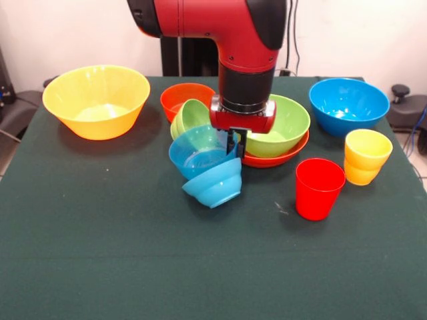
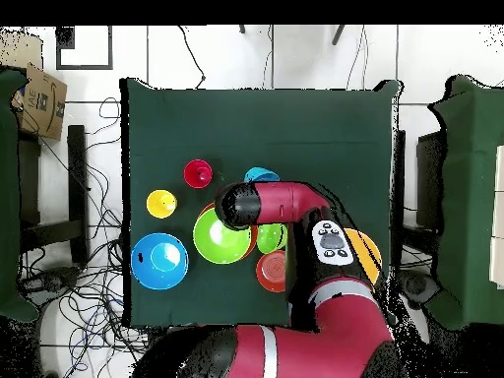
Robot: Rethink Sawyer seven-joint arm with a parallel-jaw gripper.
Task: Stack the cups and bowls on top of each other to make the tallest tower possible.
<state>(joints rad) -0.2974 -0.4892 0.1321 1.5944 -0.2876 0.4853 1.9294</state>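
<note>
Jaws gripped rim of tilted pale-blue bowls (image 1: 203, 167), nested pair, mid-bench (image 1: 100, 253). Step: gripping pair. Next: lift clear, set level on green bowl (image 1: 283, 127).

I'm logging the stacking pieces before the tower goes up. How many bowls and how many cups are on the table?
Bowls: 8, namely the large yellow bowl, orange bowl, small green bowl, large green bowl in the red-orange bowl, blue bowl, and two tilted light blue bowls at the gripper.
Cups: 3, namely the red cup and two nested yellow cups.
Total: 11
</note>
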